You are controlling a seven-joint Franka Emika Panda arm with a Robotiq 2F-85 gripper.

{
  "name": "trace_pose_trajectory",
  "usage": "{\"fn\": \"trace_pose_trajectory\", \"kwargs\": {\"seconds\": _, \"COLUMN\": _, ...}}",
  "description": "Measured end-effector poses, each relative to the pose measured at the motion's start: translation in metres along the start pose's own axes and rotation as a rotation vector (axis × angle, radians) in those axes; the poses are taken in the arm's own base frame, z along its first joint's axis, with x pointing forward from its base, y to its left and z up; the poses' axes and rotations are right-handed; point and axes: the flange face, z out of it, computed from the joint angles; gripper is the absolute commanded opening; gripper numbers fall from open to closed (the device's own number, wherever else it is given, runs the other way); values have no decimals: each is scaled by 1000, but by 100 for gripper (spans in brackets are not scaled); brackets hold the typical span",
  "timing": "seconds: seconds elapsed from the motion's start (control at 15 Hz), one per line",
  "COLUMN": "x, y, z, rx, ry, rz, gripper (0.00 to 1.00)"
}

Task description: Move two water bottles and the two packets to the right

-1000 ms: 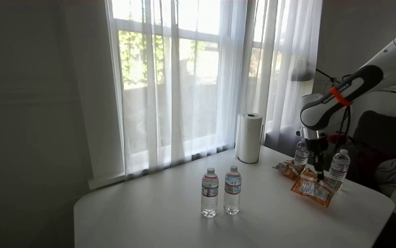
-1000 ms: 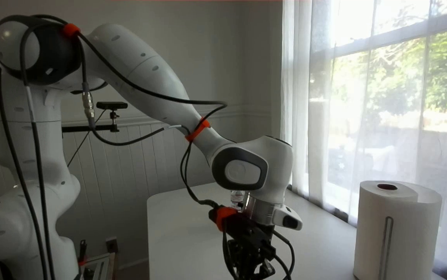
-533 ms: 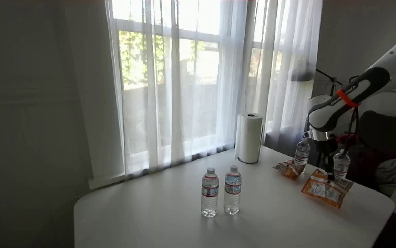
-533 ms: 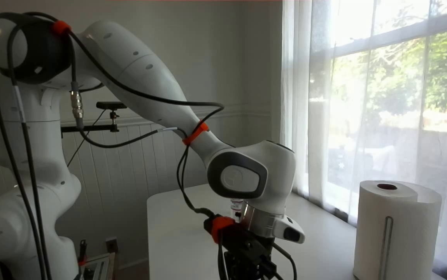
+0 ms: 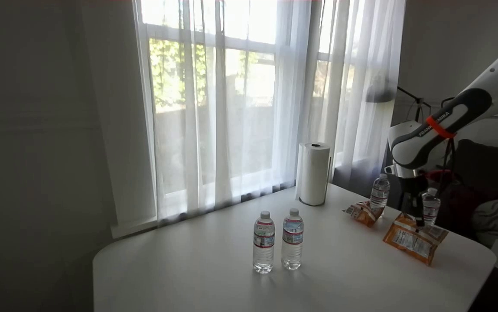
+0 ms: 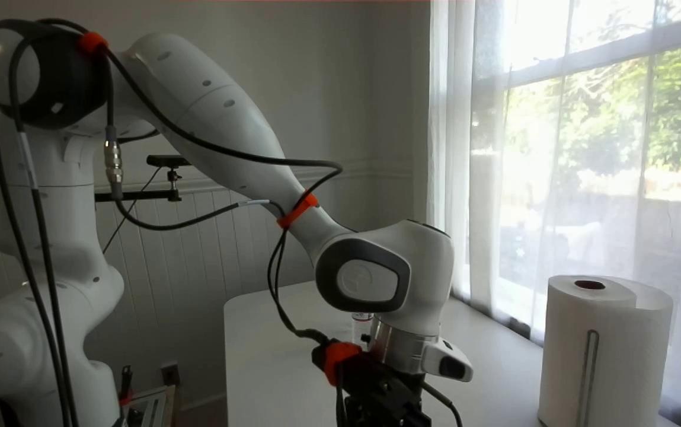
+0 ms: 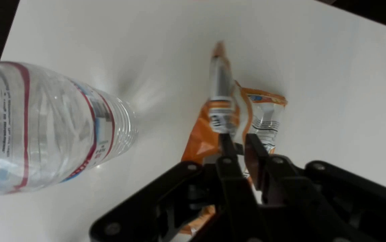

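Observation:
In an exterior view, two clear water bottles, a left one (image 5: 264, 242) and a right one (image 5: 292, 240), stand mid-table. Two similar bottles stand at the right, a far one (image 5: 379, 195) and a nearer one (image 5: 431, 207), partly behind the gripper. One orange packet (image 5: 363, 213) lies against the far bottle. The other orange packet (image 5: 409, 242) lies nearer the table's right end, under my gripper (image 5: 419, 223). In the wrist view my gripper (image 7: 239, 143) is narrowly open, its fingertips over this packet (image 7: 201, 144), with a gap between the pads. A bottle (image 7: 58, 131) stands left of it.
A white paper-towel roll (image 5: 314, 173) stands by the window, also in an exterior view (image 6: 604, 350). Part of a bottle (image 6: 361, 323) shows behind the wrist there. The white table's (image 5: 196, 268) rounded edge runs close past the right-hand bottle and packet.
My gripper and the nearer packet have shifted right, toward the table's end, mostly in the first half second. The packet then moved slightly further and tipped. The bottles have not moved.

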Motion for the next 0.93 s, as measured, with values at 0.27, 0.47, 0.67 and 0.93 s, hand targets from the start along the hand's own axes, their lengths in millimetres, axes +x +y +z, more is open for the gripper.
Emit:
{"fn": "trace_pose_trajectory", "kwargs": {"seconds": 0.27, "x": 2, "y": 3, "z": -2, "rx": -21, "ry": 24, "rz": 0, "gripper": 74}}
{"fn": "trace_pose_trajectory", "kwargs": {"seconds": 0.47, "x": 3, "y": 4, "z": -8, "rx": -35, "ry": 45, "rz": 3, "gripper": 94}}
{"fn": "trace_pose_trajectory", "kwargs": {"seconds": 0.67, "x": -2, "y": 8, "z": -28, "rx": -56, "ry": 84, "rz": 18, "gripper": 100}}
{"fn": "trace_pose_trajectory", "kwargs": {"seconds": 0.93, "x": -21, "y": 19, "z": -77, "rx": -97, "ry": 181, "rz": 63, "gripper": 100}}
